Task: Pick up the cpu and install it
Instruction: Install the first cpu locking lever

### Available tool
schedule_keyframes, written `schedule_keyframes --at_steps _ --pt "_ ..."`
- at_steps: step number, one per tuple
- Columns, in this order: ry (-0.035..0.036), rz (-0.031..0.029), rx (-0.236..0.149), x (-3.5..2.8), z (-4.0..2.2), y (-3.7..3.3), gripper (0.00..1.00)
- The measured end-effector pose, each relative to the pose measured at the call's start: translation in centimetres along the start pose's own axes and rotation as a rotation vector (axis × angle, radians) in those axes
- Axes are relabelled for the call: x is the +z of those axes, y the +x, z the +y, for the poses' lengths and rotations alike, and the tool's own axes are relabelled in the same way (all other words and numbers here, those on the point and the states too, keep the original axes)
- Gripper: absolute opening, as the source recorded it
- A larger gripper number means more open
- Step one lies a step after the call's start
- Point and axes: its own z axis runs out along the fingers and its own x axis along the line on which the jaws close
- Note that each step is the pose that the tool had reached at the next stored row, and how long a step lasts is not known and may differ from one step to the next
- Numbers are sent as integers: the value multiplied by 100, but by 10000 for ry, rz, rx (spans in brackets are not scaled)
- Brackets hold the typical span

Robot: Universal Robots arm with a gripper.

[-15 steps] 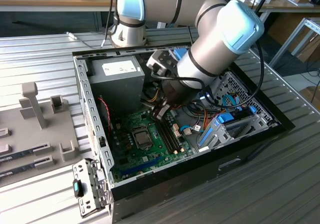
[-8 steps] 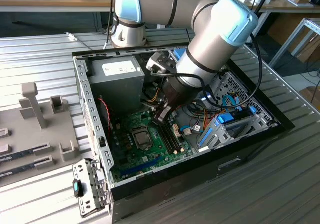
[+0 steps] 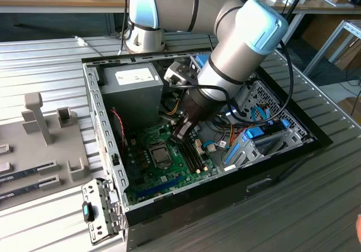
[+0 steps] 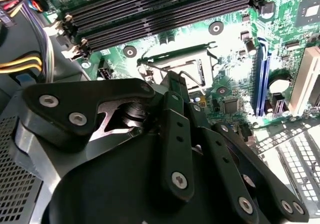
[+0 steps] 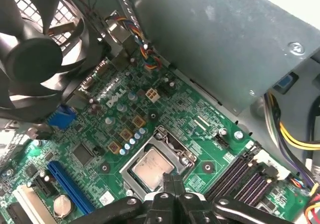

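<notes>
gripper [image 5: 172,181]: fingers [image 5: 167,183] pressed together, holding nothing, tips just above the socket's edge | cpu [image 5: 152,167]: seated in the motherboard [image 5: 200,129] socket, silvery top showing, metal frame around it | memory slots [image 4: 165,8]: just beside the socket | power supply [image 3: 132,85]: grey box beyond | case [image 3: 98,111]: open on the ribbed table [image 3: 51,54]

cpu [image 5: 151,167] corner hidden behind end effector [image 5: 171,183], fan [image 5: 37,58] edge-cropped

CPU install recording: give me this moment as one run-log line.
silvery square cpu: seated in motherboard socket | gripper: shut, empty, tips at socket edge | green motherboard: inside open black computer case
</notes>
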Motion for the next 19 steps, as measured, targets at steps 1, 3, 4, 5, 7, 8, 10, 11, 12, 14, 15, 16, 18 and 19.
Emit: schedule_keyframes --at_steps 1,3,4,5,7,8,10,11,12,14,15,16,18,19 --pt "24 22 9 19 -6 -2 11" --pt "89 80 35 45 -16 -3 11" --pt "121 108 47 54 -19 -4 11" --pt "144 129 56 62 -21 -4 11" --pt "203 181 77 90 -31 -7 11" --pt "217 194 83 101 -35 -7 11" --pt "237 211 93 126 -44 -8 11" --pt "248 221 96 140 -50 -8 11" --pt "257 229 99 152 -56 -8 11" --pt "274 244 106 178 -67 -9 11" --pt "289 258 111 213 -82 -9 11" --pt "301 268 116 225 -91 -6 11" --pt "313 278 111 237 -115 3 11" --pt "315 279 105 243 -124 0 11"
